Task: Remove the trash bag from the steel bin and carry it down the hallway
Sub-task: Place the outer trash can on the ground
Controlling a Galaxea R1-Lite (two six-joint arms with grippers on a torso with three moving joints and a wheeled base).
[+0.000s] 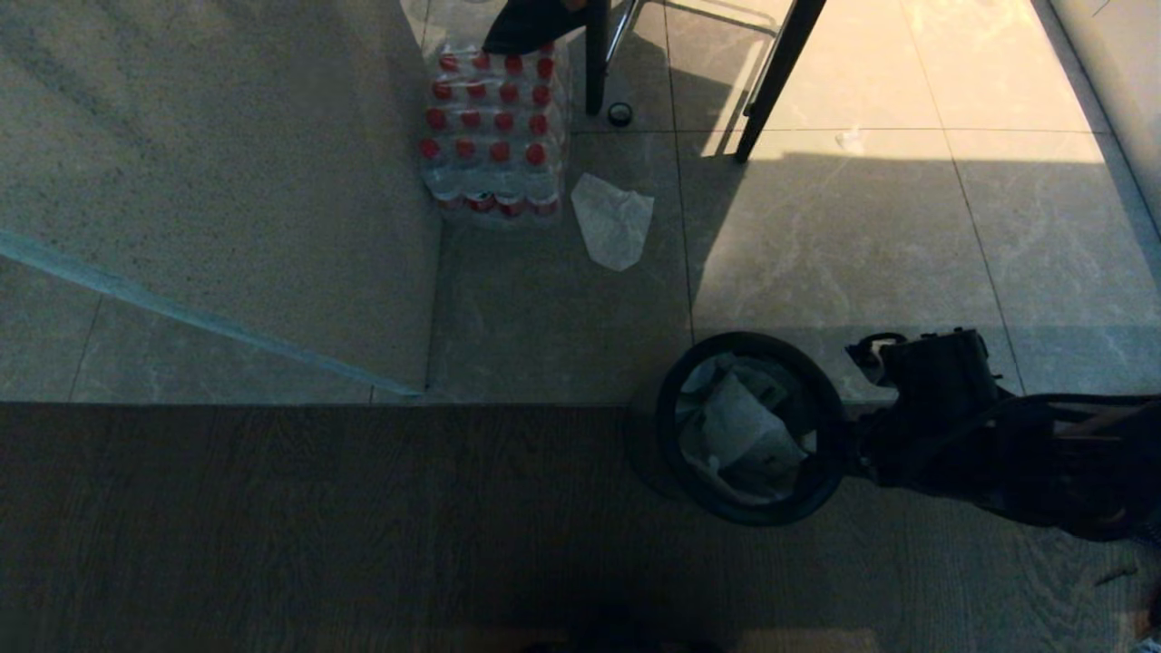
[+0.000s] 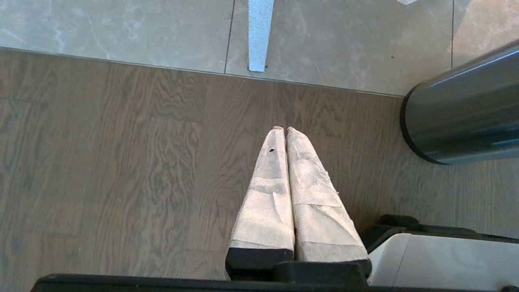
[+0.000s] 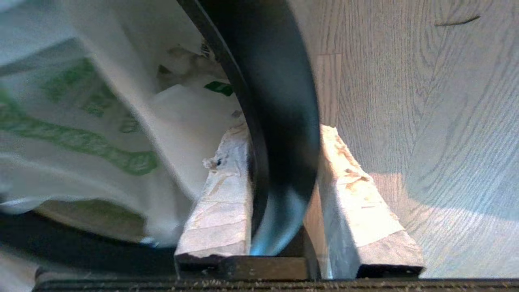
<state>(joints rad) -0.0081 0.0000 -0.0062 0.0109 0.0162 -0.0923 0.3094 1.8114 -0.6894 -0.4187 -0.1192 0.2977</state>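
Note:
The steel bin (image 1: pixel 667 399) stands on the wood floor just right of centre, dark with a black rim. The trash bag (image 1: pixel 739 426) lies crumpled inside it, white with green print (image 3: pixel 81 121). My right gripper (image 1: pixel 842 449) reaches in from the right and straddles the bin's rim (image 3: pixel 279 81). In the right wrist view the gripper (image 3: pixel 284 129) has one finger inside next to the bag and one outside, both against the wall. My left gripper (image 2: pixel 285 129) hangs shut and empty over the wood floor, left of the bin (image 2: pixel 466 113). The hallway is out of view.
A shrink-wrapped pack of red-capped bottles (image 1: pixel 494 127) stands on the tiles at the back, with a flat white wrapper (image 1: pixel 612 222) beside it. Dark furniture legs (image 1: pixel 780 73) rise behind them. A pale speckled slab (image 1: pixel 227 181) fills the back left. My white base (image 2: pixel 442 259) sits near the bin.

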